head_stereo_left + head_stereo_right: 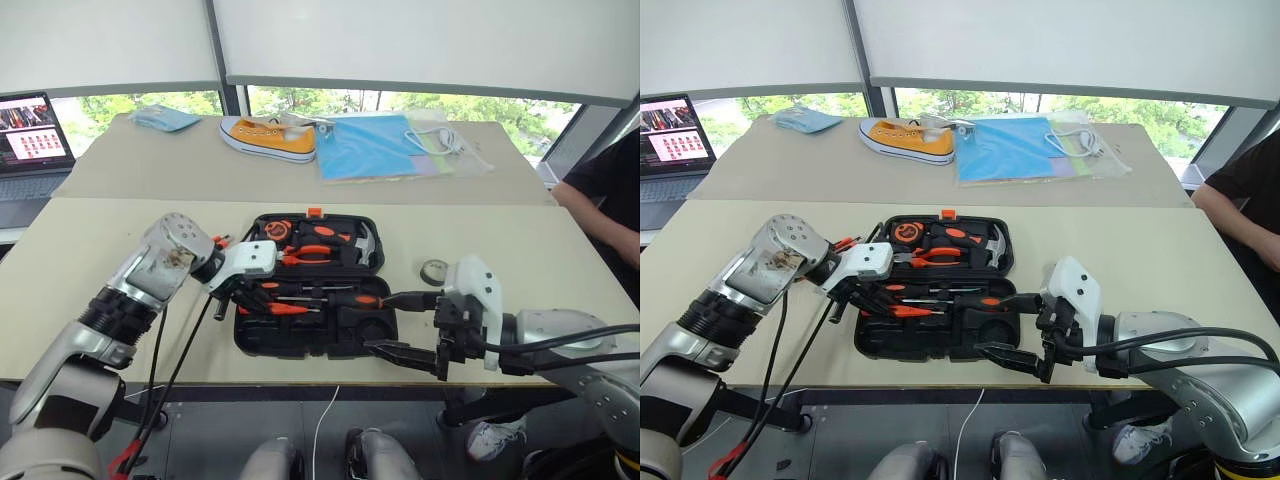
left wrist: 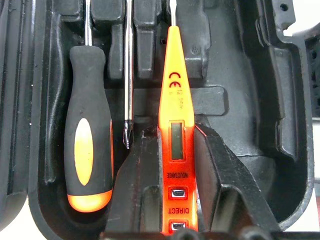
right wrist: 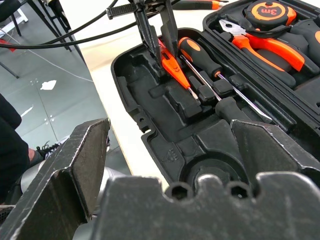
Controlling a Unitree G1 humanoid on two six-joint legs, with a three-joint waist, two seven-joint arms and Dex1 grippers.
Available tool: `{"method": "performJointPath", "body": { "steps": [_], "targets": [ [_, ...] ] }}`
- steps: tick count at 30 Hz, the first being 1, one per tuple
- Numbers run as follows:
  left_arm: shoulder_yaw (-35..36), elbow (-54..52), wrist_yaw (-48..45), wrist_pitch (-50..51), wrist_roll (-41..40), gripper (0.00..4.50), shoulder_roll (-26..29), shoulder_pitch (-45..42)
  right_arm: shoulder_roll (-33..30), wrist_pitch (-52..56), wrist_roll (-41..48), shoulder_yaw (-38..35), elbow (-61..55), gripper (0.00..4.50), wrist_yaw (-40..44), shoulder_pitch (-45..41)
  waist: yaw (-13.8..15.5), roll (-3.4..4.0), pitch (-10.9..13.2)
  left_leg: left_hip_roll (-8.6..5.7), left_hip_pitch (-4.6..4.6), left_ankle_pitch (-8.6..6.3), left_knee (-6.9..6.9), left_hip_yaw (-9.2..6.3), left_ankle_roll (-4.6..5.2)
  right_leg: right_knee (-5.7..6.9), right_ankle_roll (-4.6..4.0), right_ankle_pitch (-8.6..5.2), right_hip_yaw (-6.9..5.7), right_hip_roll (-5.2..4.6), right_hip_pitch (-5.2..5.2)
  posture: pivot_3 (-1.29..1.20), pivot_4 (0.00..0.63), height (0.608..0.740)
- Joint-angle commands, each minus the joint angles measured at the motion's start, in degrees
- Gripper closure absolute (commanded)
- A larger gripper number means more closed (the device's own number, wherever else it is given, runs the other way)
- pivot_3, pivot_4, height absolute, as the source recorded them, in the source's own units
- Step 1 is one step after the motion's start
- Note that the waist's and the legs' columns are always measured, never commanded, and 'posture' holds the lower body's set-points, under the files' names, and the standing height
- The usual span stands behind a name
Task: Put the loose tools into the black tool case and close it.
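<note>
Beige table (image 1: 80, 260) carries the open black tool case (image 1: 345, 335); left gripper (image 2: 172, 200) loosely straddles the orange tester (image 2: 175, 100), which may sit crooked; right gripper (image 1: 400, 325) spread wide, empty.

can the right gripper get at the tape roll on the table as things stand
Probably yes. The tape roll lies in the open on the table, right of the black tool case and just beyond the right gripper, which is open and holds nothing.

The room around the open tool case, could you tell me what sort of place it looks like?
Probably an office or lab workroom: plain tables pushed together under wide windows with roller blinds, an open laptop running at one side, and a seated person at the table's edge.
</note>
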Motion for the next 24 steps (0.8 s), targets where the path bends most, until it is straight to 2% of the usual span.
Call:
{"method": "performJointPath", "body": {
  "steps": [1,5,7,10,13,22,23,24],
  "targets": [
    [1.9,-0.8,-0.4,0.4,-1.0,1.45,-0.2,-0.9,-0.1,-1.5,1.1,-0.5,-1.9,0.00,0.1,0.1,0.1,0.00,0.0,-0.01,0.00,0.00,0.00,0.00,0.00,0.01,0.00,0.00,0.00,0.00,0.00,0.00,0.150,0.718],
    [5.8,-5.1,-3.8,5.4,-10.2,0.12,3.0,-0.8,0.1,-1.6,1.4,-0.3,-2.3,0.00,-0.2,0.7,0.2,-0.01,0.0,0.00,-0.07,0.00,0.11,-0.02,0.00,0.00,0.02,0.01,-0.02,-0.01,0.00,0.00,0.150,0.718],
    [6.7,-6.6,-4.1,6.3,-14.8,0.04,6.1,0.0,0.1,-1.7,1.4,-0.3,-2.4,0.00,-0.2,1.0,0.0,0.00,0.0,0.01,-0.10,0.00,0.12,-0.03,0.01,0.00,0.03,0.01,-0.01,-0.01,-0.05,0.00,0.150,0.718],
    [9.0,-5.2,-4.0,5.0,-15.4,0.04,7.0,1.0,0.0,-1.7,1.4,-0.3,-2.4,0.00,-0.2,1.3,-0.2,0.02,0.0,0.01,-0.08,0.00,0.10,-0.02,0.00,0.03,0.02,0.01,0.00,0.00,-0.08,0.00,0.150,0.718],
    [12.0,-3.0,-1.4,2.2,-15.6,0.77,5.5,2.6,-0.3,-1.7,1.5,-0.6,-2.0,0.00,0.2,1.0,-0.1,0.02,0.0,0.00,-0.06,0.01,0.11,-0.02,-0.01,0.03,0.01,0.01,-0.01,0.00,-0.05,0.00,0.150,0.718],
    [12.6,1.7,4.4,-7.1,-11.3,4.19,0.7,6.4,-0.8,-1.3,1.5,-0.4,-0.7,0.00,0.9,-0.7,0.1,0.02,0.0,-0.03,-0.08,0.01,0.16,-0.02,-0.01,-0.01,-0.13,0.15,-0.01,-0.02,-0.03,0.00,0.150,0.718],
    [12.0,1.7,4.7,-7.5,-10.6,4.49,0.4,6.8,-0.8,-1.2,1.5,-0.5,-0.6,0.00,1.0,-0.7,0.1,0.02,0.0,-0.03,-0.08,0.01,0.15,-0.02,-0.01,-0.01,-0.28,0.24,-0.02,-0.01,-0.03,0.00,0.150,0.718],
    [11.6,1.7,4.9,-7.9,-10.0,4.49,0.1,7.1,-0.9,-1.1,1.6,-0.5,-0.5,0.00,1.0,-0.8,0.0,0.02,0.0,-0.02,-0.08,0.01,0.15,-0.02,-0.01,0.00,-0.29,0.25,-0.02,-0.01,-0.03,0.00,0.150,0.718]
  ]
}}
